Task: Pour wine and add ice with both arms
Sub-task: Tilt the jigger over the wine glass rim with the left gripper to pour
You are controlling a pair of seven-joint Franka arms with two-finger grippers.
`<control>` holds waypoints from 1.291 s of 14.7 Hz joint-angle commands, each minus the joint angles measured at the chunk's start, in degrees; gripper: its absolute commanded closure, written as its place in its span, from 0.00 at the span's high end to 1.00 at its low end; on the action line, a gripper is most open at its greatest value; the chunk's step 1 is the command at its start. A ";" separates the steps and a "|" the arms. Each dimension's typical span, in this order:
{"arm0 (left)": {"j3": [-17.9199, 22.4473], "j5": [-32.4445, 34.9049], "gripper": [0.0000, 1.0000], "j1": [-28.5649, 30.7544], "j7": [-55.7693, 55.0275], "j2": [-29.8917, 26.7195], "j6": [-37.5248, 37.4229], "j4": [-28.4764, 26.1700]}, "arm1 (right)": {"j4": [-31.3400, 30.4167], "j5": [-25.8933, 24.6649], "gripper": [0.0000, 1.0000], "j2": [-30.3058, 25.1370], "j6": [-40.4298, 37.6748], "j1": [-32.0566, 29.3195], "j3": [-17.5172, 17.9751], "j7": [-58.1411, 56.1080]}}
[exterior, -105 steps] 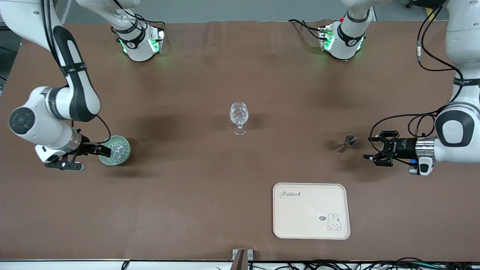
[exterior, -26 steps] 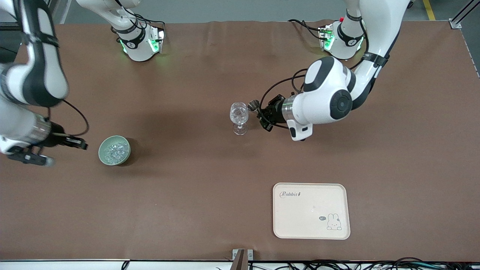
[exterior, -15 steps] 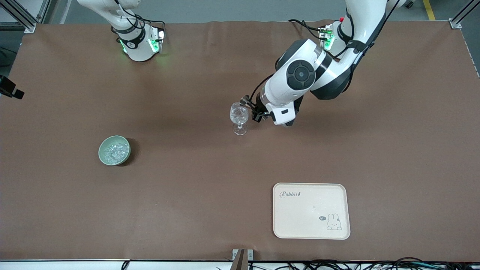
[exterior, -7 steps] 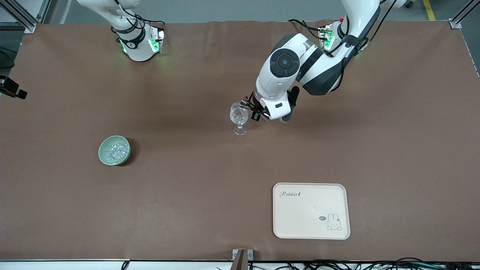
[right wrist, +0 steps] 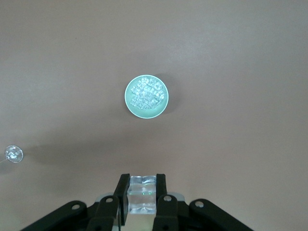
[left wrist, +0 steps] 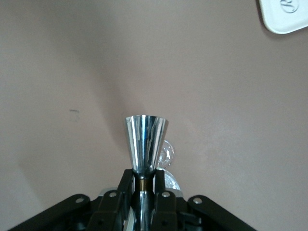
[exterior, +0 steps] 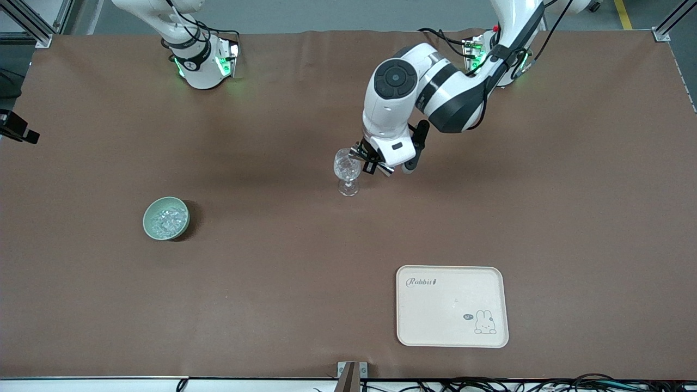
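Polished metal jigger (left wrist: 146, 142), flared like an hourglass, clamped at its narrow waist in the left gripper (left wrist: 143, 185), tipped over the rim of the clear stemmed wine glass (exterior: 347, 169) at mid-table. Clear, glittery ice cube (right wrist: 142, 193) pinched between the right gripper's (right wrist: 142, 192) black fingers, high above the brown mat. Below that gripper, round pale-green bowl (right wrist: 146, 96) heaped with more small whitish ice (right wrist: 147, 92). Cream rounded-corner tray (exterior: 452, 306), rabbit-printed, resting well apart from both grippers.
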 commanded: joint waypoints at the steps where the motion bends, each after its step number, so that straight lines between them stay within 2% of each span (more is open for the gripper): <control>1: 0.29 3.34 0.00 -1.28 -2.23 0.05 -0.14 0.43 | 0.65 -0.57 0.01 0.12 -0.20 -0.66 0.69 -0.72; 10: 0.29 13.26 0.00 -4.97 -5.84 0.22 -0.93 0.43 | 0.65 -0.22 0.01 0.12 0.50 -0.40 0.87 -0.72; 13: 0.29 18.71 0.00 -6.82 -7.86 1.27 -2.16 0.43 | 0.65 -0.22 0.01 0.12 0.51 -0.40 0.87 -0.72; 19: 0.38 23.29 0.00 -8.58 -7.86 1.45 -3.74 0.52 | 0.65 -0.13 0.01 0.12 0.59 -0.40 0.87 -0.72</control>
